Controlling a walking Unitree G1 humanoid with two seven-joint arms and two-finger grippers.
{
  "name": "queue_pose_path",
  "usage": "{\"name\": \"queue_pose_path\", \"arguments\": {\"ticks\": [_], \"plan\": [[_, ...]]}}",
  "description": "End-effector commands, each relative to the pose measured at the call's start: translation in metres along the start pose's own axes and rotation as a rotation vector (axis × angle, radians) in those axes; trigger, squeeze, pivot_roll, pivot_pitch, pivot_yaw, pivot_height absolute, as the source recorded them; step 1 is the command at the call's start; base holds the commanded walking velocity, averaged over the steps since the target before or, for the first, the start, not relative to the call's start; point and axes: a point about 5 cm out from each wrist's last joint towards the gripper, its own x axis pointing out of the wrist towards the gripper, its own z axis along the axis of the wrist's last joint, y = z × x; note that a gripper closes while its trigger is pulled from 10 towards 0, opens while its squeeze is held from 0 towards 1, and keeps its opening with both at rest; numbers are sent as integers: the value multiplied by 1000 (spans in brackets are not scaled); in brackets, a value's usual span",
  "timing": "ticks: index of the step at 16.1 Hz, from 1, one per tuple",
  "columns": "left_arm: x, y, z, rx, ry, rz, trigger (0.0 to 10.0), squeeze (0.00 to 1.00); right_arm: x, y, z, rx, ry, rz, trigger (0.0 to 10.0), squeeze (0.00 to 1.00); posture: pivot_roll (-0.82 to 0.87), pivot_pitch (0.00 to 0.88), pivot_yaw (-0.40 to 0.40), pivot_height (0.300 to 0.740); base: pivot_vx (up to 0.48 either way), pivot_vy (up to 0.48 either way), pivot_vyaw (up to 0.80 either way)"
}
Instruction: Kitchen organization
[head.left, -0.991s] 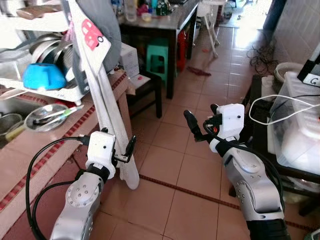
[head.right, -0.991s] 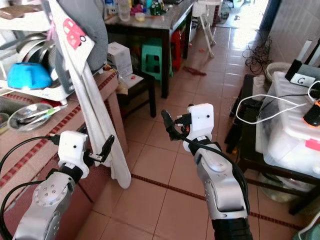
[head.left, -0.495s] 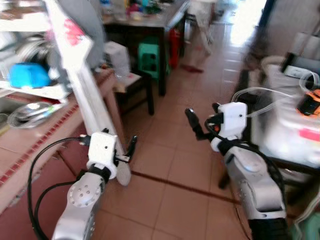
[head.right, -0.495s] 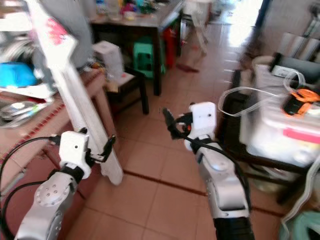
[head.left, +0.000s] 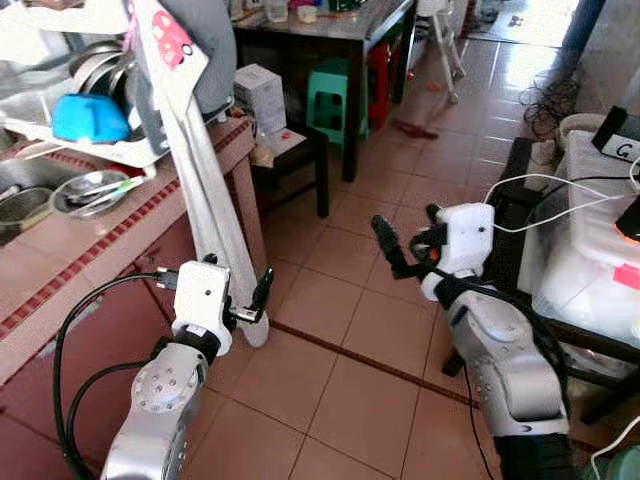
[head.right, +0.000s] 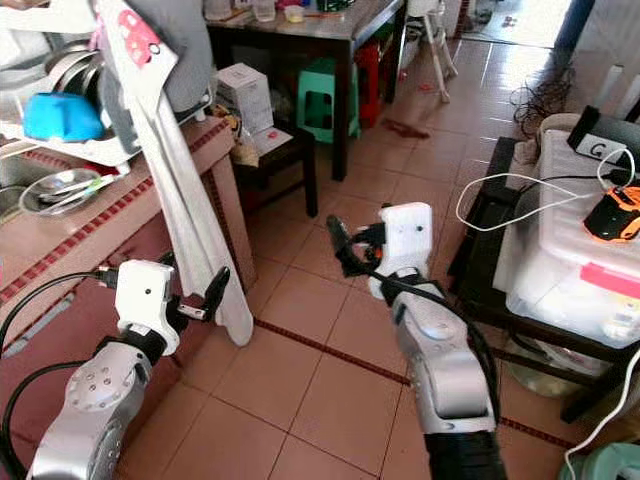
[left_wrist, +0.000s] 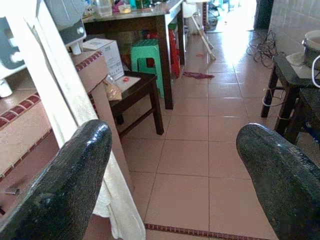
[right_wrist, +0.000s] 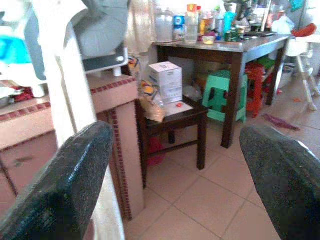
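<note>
With the left gripper (head.left: 262, 292) and right gripper (head.left: 385, 240) both spread wide and empty over the floor, approach the counter (head.left: 120, 235), where the bowl (head.left: 88, 190) sits, avoiding the hanging cloth (head.left: 215, 215).

Before me I count one blue bowl (head.left: 88, 118), one green stool (head.left: 336, 96), one white box (head.left: 260, 94) and one hanging towel (head.left: 205, 190).
</note>
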Motion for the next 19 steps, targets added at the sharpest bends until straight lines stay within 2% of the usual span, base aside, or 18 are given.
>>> {"name": "queue_pose_path", "arguments": {"ticks": [1,10,16,19], "plan": [[0,1,2,7,-5,4,10000,0,1,-1,3,-3,-12,-11,10000,0,38,54,42,740,0,0,0],[1,0,-1,19,10,17,10000,0,1,-1,3,-7,-9,-8,10000,0,37,49,37,740,0,0,0],[0,3,-13,24,53,28,10000,0,1,-2,-7,-8,20,-19,10000,0,38,49,35,740,0,0,0],[-1,14,-46,57,166,58,10000,0,-1,-14,-38,32,133,-88,10000,0,37,41,33,740,0,0,0]]}}
